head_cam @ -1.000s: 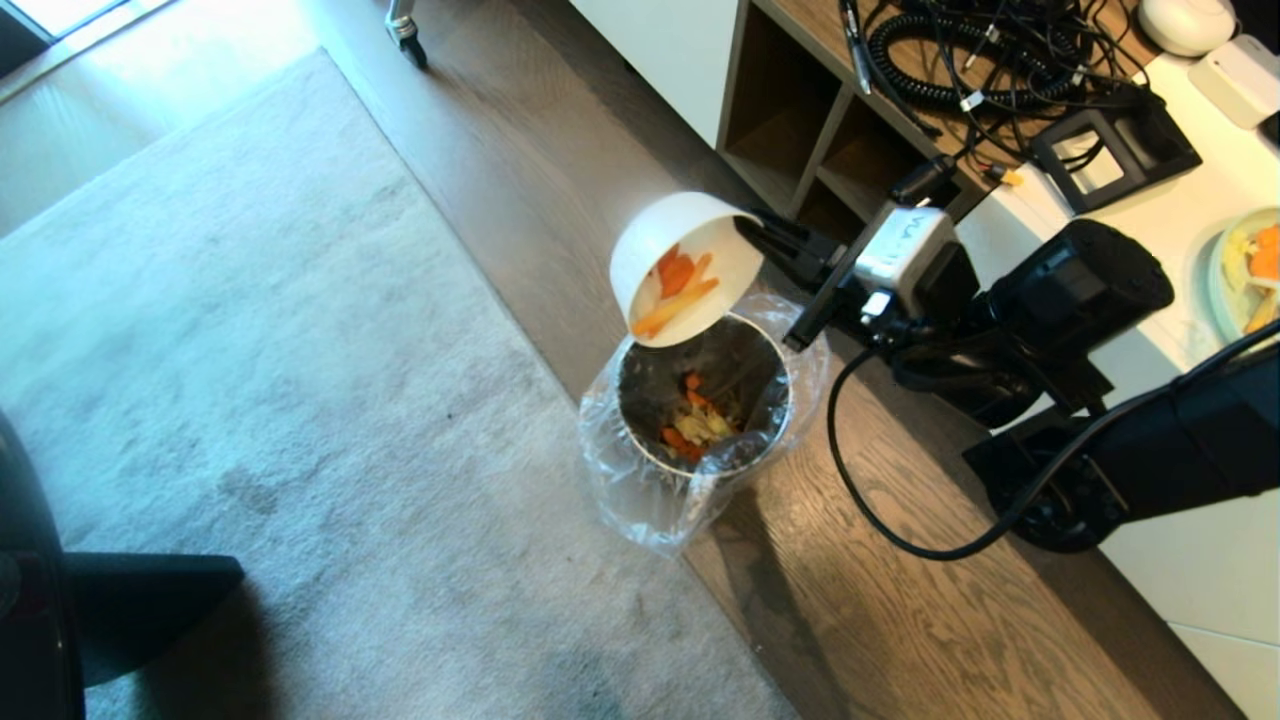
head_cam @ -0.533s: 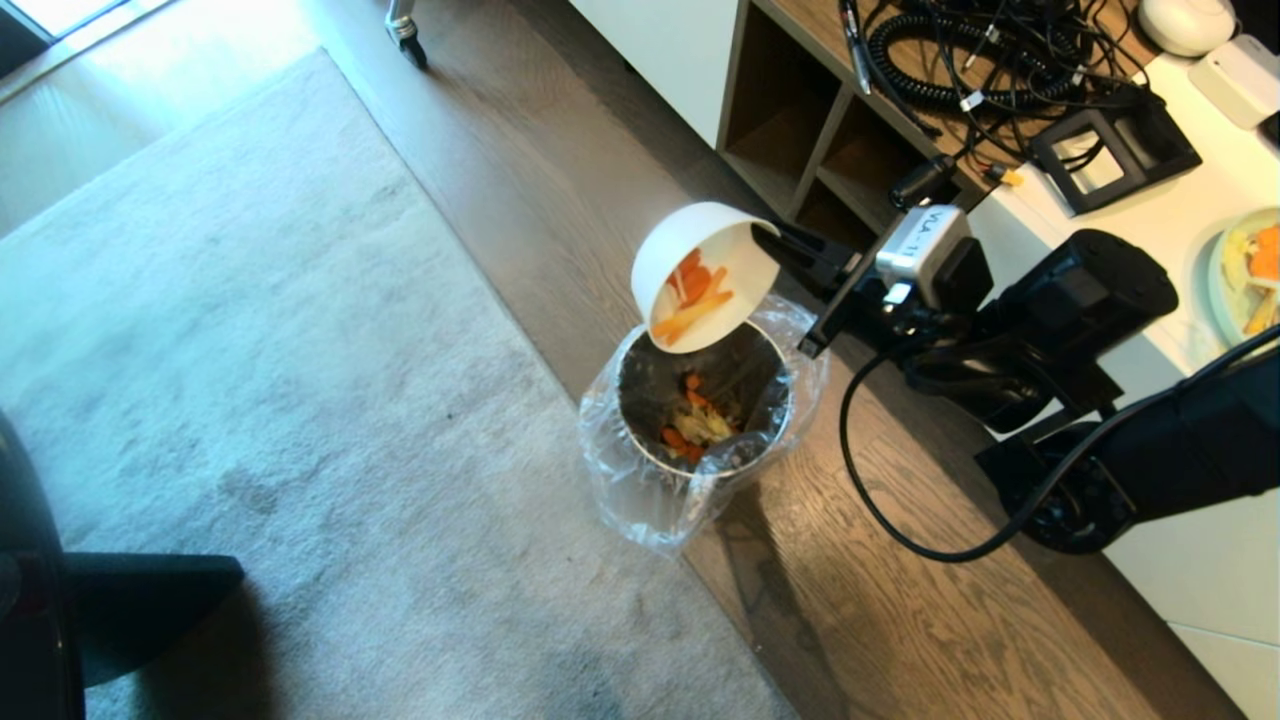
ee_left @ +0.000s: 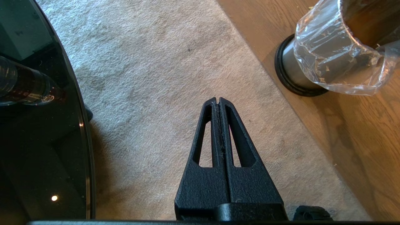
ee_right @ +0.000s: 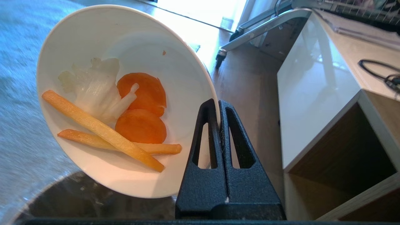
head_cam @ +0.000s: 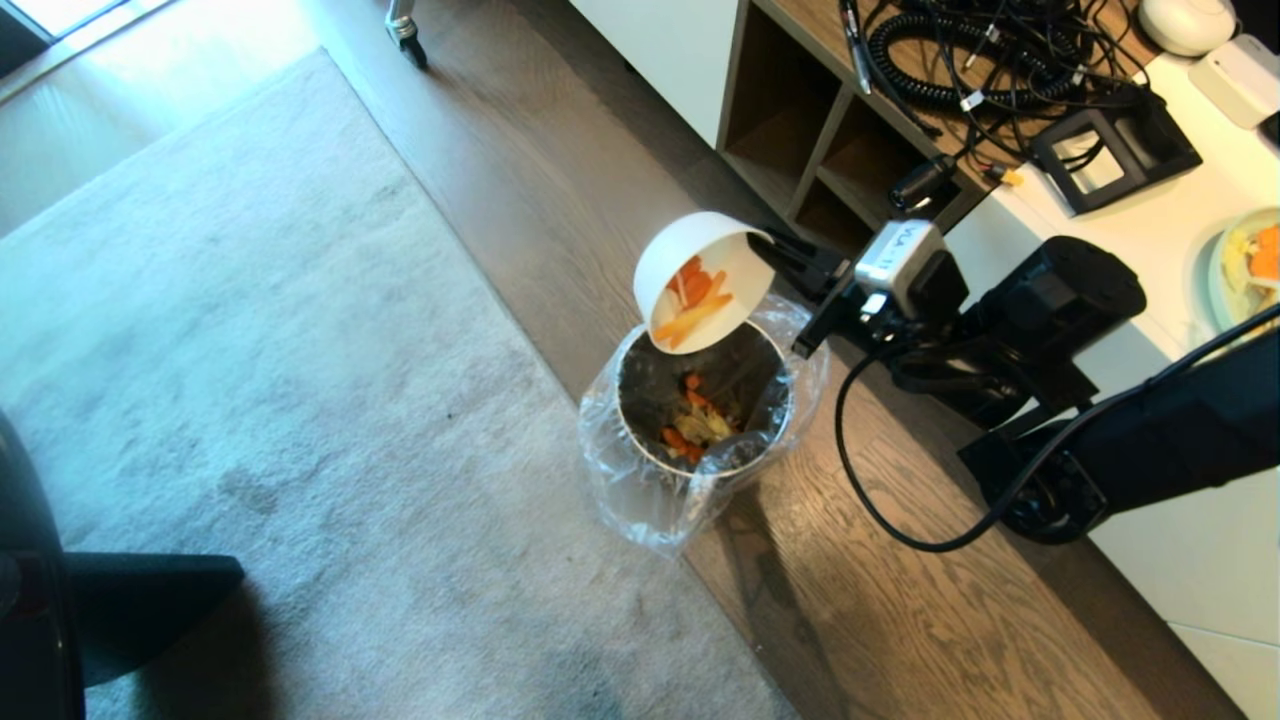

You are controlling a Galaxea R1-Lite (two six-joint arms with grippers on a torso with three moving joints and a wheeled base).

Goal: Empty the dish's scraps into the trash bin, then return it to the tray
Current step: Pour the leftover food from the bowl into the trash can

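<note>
Right gripper (head_cam: 775, 248) is pinching the rim of the dish (head_cam: 700, 275), fingers (ee_right: 218, 125) clamped tight on the white wall, arm reaching in from the right over the wood floor (head_cam: 880, 620). Dish is hanging tilted steeply, mouth facing sideways and still partly up, tipped toward the trash bin (head_cam: 700, 405), lower edge just above the bin's far rim. Scraps (head_cam: 692, 300) are sitting inside the dish: two orange slices, a couple of long orange strips, a pale whitish peel piece, all lying against the lower wall, none over the lip. Bin is standing on the floor at the edge of the grey rug (head_cam: 300, 400), clear liner bag (head_cam: 640, 490) bulging around it, a heap of orange and yellowish bits at the bottom.

Left gripper (ee_left: 218, 103) is hanging parked over the rug beside the glossy black round table (ee_left: 37, 140), fingers pressed together, holding nothing.

On the white counter (head_cam: 1150, 230) at right, a pale plate (head_cam: 1240, 270) is carrying mixed orange and yellow pieces.

Against a second ago: dish is sitting a bit further right and lower, closer over the bin mouth; scraps have slid only slightly, nothing has dropped; bin contents look the same.
</note>
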